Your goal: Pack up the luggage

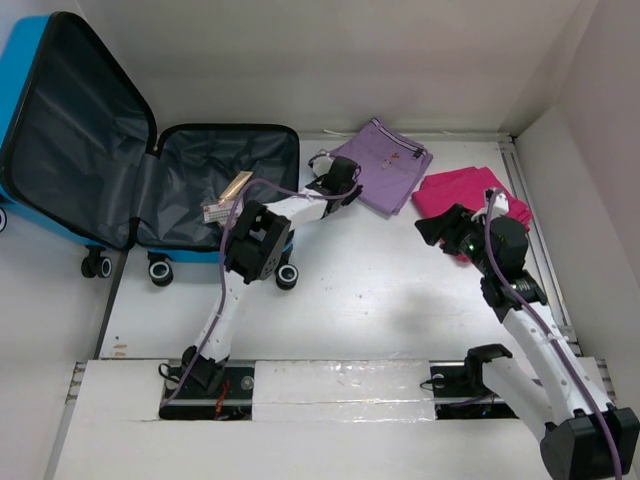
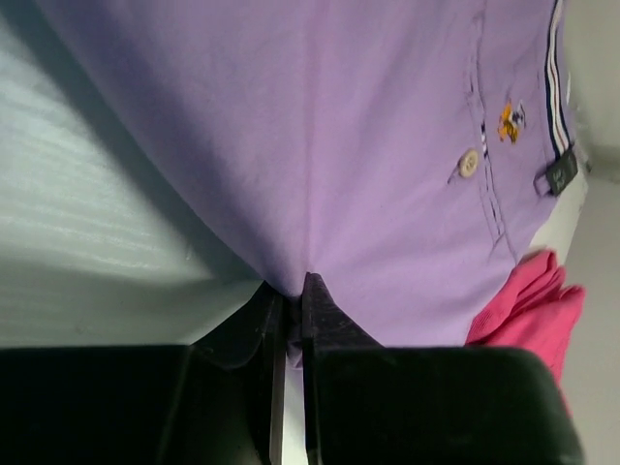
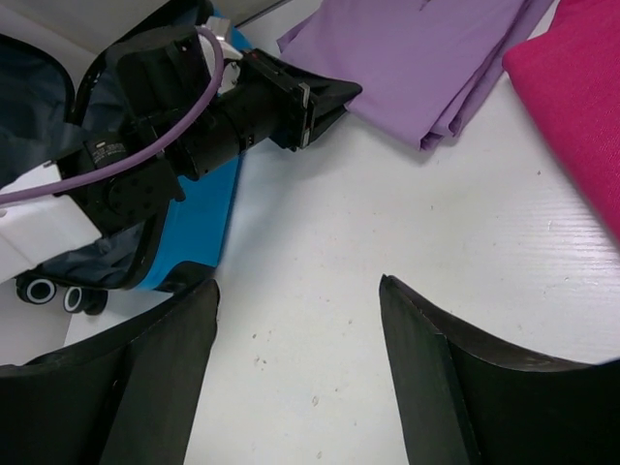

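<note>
Item: the luggage [image 1: 90,130], a small bright-blue hard-shell suitcase on black casters [image 1: 160,268], which we find at the far left of the table, lying open with its lid propped back against the left wall and its dark fabric-lined lower half flat on the surface. Contents so far, as far as we can see: one small tan object [image 1: 228,195] with a white label, lying in the lower half; no clothing is inside it. Awaiting packing: a folded pair of lilac trousers or shorts just beside the case's right edge, and a folded pink garment [image 1: 470,195] to the right of that pair, both on the table. Left gripper [image 2: 289,286]: fingers pressed together, pinching the near edge of the lilac pair, the cloth drawn to a point between them. Right gripper [image 3: 295,286]: fingers spread, holding nothing, hanging over bare table near the pink garment. Our estimate of progress: early, with the first garment gripped but not lifted across, the second untouched, and the lid yet to be closed. Surface: a plain white table [image 1: 380,290], lightly scuffed and speckled. Room: white walls [image 1: 330,60] close the table in at the back and on both sides
</note>
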Motion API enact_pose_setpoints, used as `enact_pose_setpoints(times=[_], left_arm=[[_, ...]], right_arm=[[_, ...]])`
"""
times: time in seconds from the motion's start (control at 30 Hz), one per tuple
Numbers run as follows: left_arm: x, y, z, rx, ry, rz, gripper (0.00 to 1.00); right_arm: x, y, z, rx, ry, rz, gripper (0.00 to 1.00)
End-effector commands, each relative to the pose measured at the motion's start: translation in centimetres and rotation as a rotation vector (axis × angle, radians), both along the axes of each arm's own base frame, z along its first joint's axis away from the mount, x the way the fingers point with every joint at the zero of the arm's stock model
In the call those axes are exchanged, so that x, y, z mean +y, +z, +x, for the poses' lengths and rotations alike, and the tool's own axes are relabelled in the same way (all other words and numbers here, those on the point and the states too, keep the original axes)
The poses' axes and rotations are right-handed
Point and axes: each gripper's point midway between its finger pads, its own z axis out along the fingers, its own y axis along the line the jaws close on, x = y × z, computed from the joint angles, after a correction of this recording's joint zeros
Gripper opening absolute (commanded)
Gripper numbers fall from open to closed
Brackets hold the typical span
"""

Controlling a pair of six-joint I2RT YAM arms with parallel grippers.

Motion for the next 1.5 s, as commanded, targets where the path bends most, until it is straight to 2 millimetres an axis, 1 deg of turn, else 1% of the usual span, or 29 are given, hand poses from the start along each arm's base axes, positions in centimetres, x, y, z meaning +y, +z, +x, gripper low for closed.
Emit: enact_pose_setpoints(times=[0.0, 0.07, 0.1, 0.13, 0.2, 0.23, 0.3, 0.33, 0.43, 0.53, 0.57, 0.6, 0.63, 0.67, 0.7, 0.73, 0.77, 0.8, 0.87, 0.9, 0.97, 1.07, 1.1, 1.17, 1.23, 1.27, 1.37, 1.4, 1.47], left_arm=[[-1.4, 9.2, 0.4, -0.19, -0.17, 0.003, 0.0], [-1.7, 11.6, 0.6, -0.245, -0.253, 0.085, 0.0], [-1.8, 16.0, 1.5, -0.332, -0.277, 0.076, 0.0], [-2.2, 16.7, 0.8, -0.334, -0.353, 0.113, 0.0], [-0.8, 21.4, 1.4, -0.415, -0.368, 0.113, 0.0], [0.9, 24.6, 1.5, -0.466, -0.37, 0.102, 0.0], [2.4, 28.2, 1.0, -0.533, -0.408, 0.076, 0.0], [4.4, 31.7, 1.2, -0.607, -0.406, 0.085, 0.0], [7.4, 36.5, 0.7, -0.677, -0.433, 0.129, 0.0], [13.7, 38.8, 1.1, -0.728, -0.359, 0.208, 0.0], [16.0, 37.3, 0.3, -0.694, -0.332, 0.222, 0.0], [20.0, 36.5, 0.9, -0.678, -0.261, 0.223, 0.0], [22.1, 37.1, 1.0, -0.733, -0.216, 0.208, 0.0], [24.3, 31.3, 0.9, -0.627, -0.183, 0.202, 0.0], [28.5, 31.8, 0.1, -0.645, -0.101, 0.2, 0.0], [30.4, 31.2, 0.0, -0.655, -0.053, 0.164, 0.0], [31.9, 29.5, -0.3, -0.63, -0.03, 0.15, 0.0], [35.1, 25.6, -1.0, -0.56, 0.038, 0.138, 0.0], [37.8, 21.8, -1.9, -0.493, 0.103, 0.132, 0.0], [40.5, 18.1, -2.8, -0.408, 0.2, 0.134, 0.0], [42.2, 15.8, -3.5, -0.342, 0.274, 0.07, 0.0], [45.3, 11.7, -4.7, -0.157, 0.441, 0.06, 0.0], [45.9, 10.3, -5.8, -0.07, 0.481, 0.084, 0.03], [47.7, 10.8, -7.0, -0.033, 0.61, 0.116, 0.5], [46.5, 13.7, -6.8, -0.116, 0.606, 0.131, 0.75], [44.0, 17.3, -6.8, -0.216, 0.562, 0.133, 0.8], [39.1, 23.7, -6.5, -0.402, 0.495, 0.211, 0.84], [34.4, 25.3, -6.7, -0.447, 0.44, 0.237, 0.84], [29.0, 26.8, -7.5, -0.489, 0.342, 0.29, 0.84]], right_arm=[[0.5, 1.7, 0.2, -0.051, 0.031, -0.002, 0.73], [0.6, 1.7, 0.5, -0.052, 0.031, -0.002, 0.73], [0.6, 2.2, 0.5, -0.063, 0.031, 0.0, 0.73], [0.6, 2.2, 0.5, -0.063, 0.031, 0.0, 0.73], [0.6, 2.5, 0.7, -0.065, 0.031, 0.0, 0.73], [0.6, 2.5, 0.7, -0.065, 0.031, 0.0, 0.73], [0.7, 3.2, 0.8, -0.082, 0.03, 0.011, 0.73], [0.7, 3.5, 1.2, -0.099, 0.029, 0.014, 0.73], [1.5, 3.2, 1.3, -0.085, 0.061, 0.027, 0.73], [1.9, 2.8, 1.2, -0.073, 0.079, 0.028, 0.73], [1.9, 2.8, 1.2, -0.073, 0.079, 0.028, 0.73], [1.9, 3.1, 1.3, -0.082, 0.079, 0.029, 0.73], [1.9, 2.9, 1.1, -0.082, 0.079, 0.029, 0.73], [1.9, 2.9, 1.1, -0.082, 0.079, 0.029, 0.73], [1.9, 3.2, 1.0, -0.091, 0.079, 0.03, 0.73], [1.9, 3.2, 1.0, -0.092, 0.079, 0.03, 0.73], [1.7, 3.2, 1.1, -0.092, 0.066, 0.028, 0.73], [1.4, 3.1, 1.3, -0.093, 0.046, 0.024, 0.73], [1.3, 2.7, 1.6, -0.079, 0.037, 0.02, 0.73], [1.4, 2.6, 1.8, -0.074, 0.035, 0.028, 0.73], [1.8, 1.7, 1.7, -0.051, 0.053, 0.026, 0.73], [0.3, 0.5, 2.7, -0.019, -0.049, 0.007, 0.75], [-0.3, 0.5, 3.0, -0.017, -0.091, 0.009, 0.78], [-1.6, -0.9, 3.6, 0.03, -0.172, -0.013, 0.84], [-4.4, -2.1, 4.6, 0.071, -0.319, -0.047, 0.88], [-5.4, -3.5, 4.7, 0.132, -0.374, -0.056, 0.9], [-9.3, -5.7, 5.7, 0.194, -0.543, -0.075, 0.94], [-10.3, -5.9, 6.0, 0.206, -0.592, -0.059, 0.94], [-13.1, -7.0, 6.3, 0.248, -0.703, -0.055, 0.94]])
